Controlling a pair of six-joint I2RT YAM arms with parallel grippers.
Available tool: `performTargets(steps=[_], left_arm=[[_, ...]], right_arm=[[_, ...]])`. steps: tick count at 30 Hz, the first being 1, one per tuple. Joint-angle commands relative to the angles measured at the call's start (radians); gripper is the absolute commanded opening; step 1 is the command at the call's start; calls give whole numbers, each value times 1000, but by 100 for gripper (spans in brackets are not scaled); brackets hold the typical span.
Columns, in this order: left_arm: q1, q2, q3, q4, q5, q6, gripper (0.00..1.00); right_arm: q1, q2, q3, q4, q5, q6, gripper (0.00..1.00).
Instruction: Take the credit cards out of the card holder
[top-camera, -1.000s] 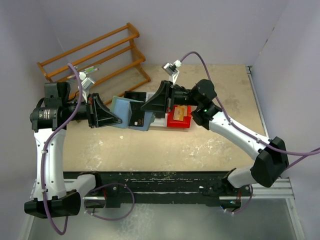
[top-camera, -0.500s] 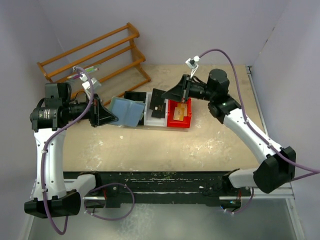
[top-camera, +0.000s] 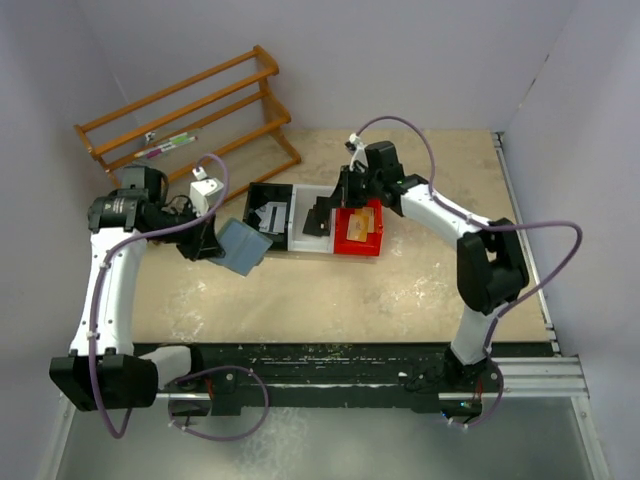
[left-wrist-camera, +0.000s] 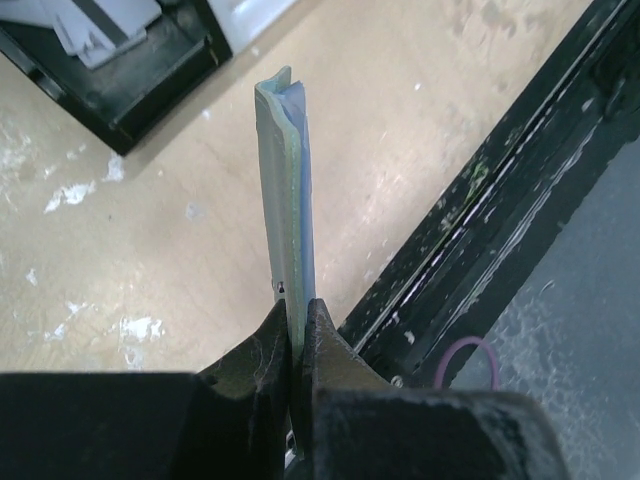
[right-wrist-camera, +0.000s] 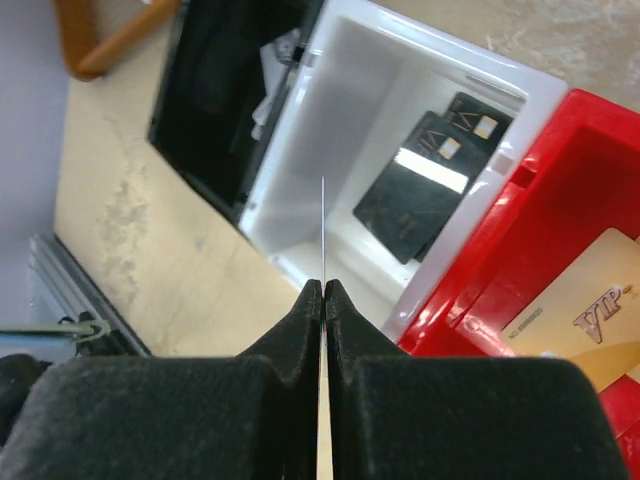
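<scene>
My left gripper (top-camera: 212, 240) is shut on the grey-green card holder (top-camera: 241, 247) and holds it folded above the table, left of the bins. In the left wrist view the card holder (left-wrist-camera: 285, 190) stands edge-on between my left gripper's (left-wrist-camera: 297, 312) closed fingers. My right gripper (top-camera: 338, 200) is shut on a black credit card (top-camera: 318, 217) above the white bin (top-camera: 308, 243). That card (right-wrist-camera: 322, 225) shows edge-on as a thin line in the right wrist view, in my right gripper (right-wrist-camera: 323, 290). Two black cards (right-wrist-camera: 425, 190) lie in the white bin (right-wrist-camera: 300, 200). An orange-gold card (top-camera: 363, 222) lies in the red bin (top-camera: 357, 246).
A black bin (top-camera: 268, 215) left of the white one holds silvery grey-white cards (left-wrist-camera: 95, 30). A wooden rack (top-camera: 190, 105) with a pen on it stands at the back left. The black rail (left-wrist-camera: 500, 200) runs along the near table edge.
My left arm swung down and a little to the left with the card holder, which went from open to folded. My right gripper carried a black card from the holder to above the white bin.
</scene>
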Motion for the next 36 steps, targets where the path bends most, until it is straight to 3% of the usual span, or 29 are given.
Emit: performTargets(steps=[1,9,22,23,29,32,36], left_arm=[[-40,36,-64,35,-118,113,0],[-184,133,-247,242,-350,120,0],[-408,133,-453,569,-680,106,0],[-415,126,-460,586,-686,103,2],[-426,65,-429,534,-622,101,41],[-425,10,-381,453,-522,97,50],[-426,-46,-342,320,-370,123,52]], right_arm=[[3,39,96,11,51,-36,0],[5,143,157,13,46,-44,0],[4,164,167,-20,92,-92,5],[5,161,162,-17,99,-94,6],[5,130,145,0,146,-93,18],[5,109,140,1,168,-92,19],[4,66,126,-13,211,-88,20]])
